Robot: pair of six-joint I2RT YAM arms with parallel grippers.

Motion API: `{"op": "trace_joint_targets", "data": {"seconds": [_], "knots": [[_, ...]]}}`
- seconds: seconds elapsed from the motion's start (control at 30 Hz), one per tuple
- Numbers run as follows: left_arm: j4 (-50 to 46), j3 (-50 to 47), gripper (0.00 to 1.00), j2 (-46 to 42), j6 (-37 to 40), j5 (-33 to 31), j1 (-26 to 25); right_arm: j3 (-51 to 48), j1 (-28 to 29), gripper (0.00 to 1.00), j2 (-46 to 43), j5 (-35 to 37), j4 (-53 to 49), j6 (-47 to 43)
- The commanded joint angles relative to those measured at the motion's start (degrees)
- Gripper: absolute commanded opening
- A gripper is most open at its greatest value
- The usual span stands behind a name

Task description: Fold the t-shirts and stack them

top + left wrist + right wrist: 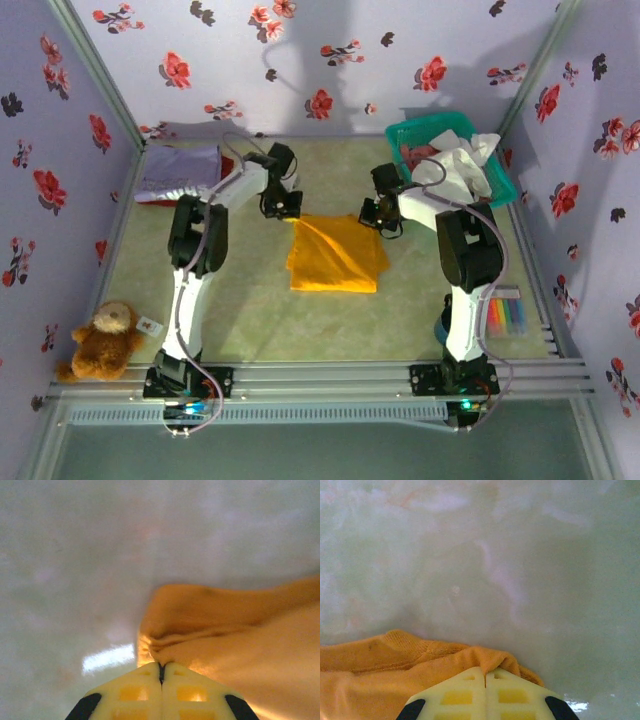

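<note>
1 orange-yellow shirt (335, 255) pinched by left claw (161, 666), right claw (485, 672); teal basket (425, 122), lavender shirt (180, 165) beyond.

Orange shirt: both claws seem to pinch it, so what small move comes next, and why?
Probably let go of both far corners. The left gripper and right gripper are each shut on a far corner of the orange t-shirt, which lies flat, so the claws can open and leave the corners there.
</note>
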Motion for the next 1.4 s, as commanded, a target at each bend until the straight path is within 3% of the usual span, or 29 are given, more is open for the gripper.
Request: {"op": "trace_joint_targets", "data": {"seconds": [0.0, 0.1, 0.2, 0.27, 0.33, 0.47, 0.6, 0.77, 0.83, 0.93, 1.27, 1.37], "knots": [[-2.0, -0.2, 0.0, 2.7, 2.9, 1.5, 1.3, 0.4, 0.2, 0.14, -2.5, -1.6, -7.1, -2.5], [-1.2, -0.6, 0.0, 1.9, 3.6, 4.4, 1.2, 2.8, 0.5, 0.33, -6.0, -2.6, -10.1, -3.3], [-0.6, -2.5, 0.19, -1.3, 3.5, 5.1, 1.1, 4.1, 0.8, 0.46, -11.1, -2.8, -13.7, -3.4], [-0.6, -3.6, 0.36, -4.4, 3.3, 5.1, 1.0, 4.0, 1.0, 0.5, -14.2, -2.7, -16.8, -3.4], [-0.6, -4.5, 0.43, -8.3, 2.9, 4.3, 0.8, 2.5, 1.1, 0.51, -17.3, -1.8, -19.7, -2.8], [-1.8, -5.2, 0.46, -16.0, 0.7, 0.8, -1.5, -5.8, 1.1, 0.47, -25.2, 2.0, -20.9, 1.0], [-6.8, -2.9, 0.48, -17.9, -1.0, -4.9, -7.1, -14.7, 1.0, 0.41, -28.3, 0.9, -18.3, 2.9], [-6.3, -2.8, 0.47, -16.2, -4.1, -7.1, -17.0, -22.2, 0.9, 0.33, -27.8, -2.9, -11.5, 3.7], [-6.4, -2.1, 0.41, -14.8, -5.1, -7.1, -19.4, -24.0, 0.9, 0.33, -27.7, -4.8, -9.3, 3.4], [-7.6, -0.4, 0.4, -12.6, -5.8, -6.8, -22.2, -25.4, 0.8, 0.32, -27.5, -4.2, -9.2, 1.4], [-5.3, 0.6, 0.4, -10.2, -9.7, -4.9, -25.3, -24.4, 0.3, 0.29, -19.1, -6.0, -5.9, -2.6], [-5.1, 0.6, 0.4, -9.8, -10.4, -4.9, -25.3, -24.4, 0.3, 0.2, -18.0, -5.3, -6.2, -2.7]]}}
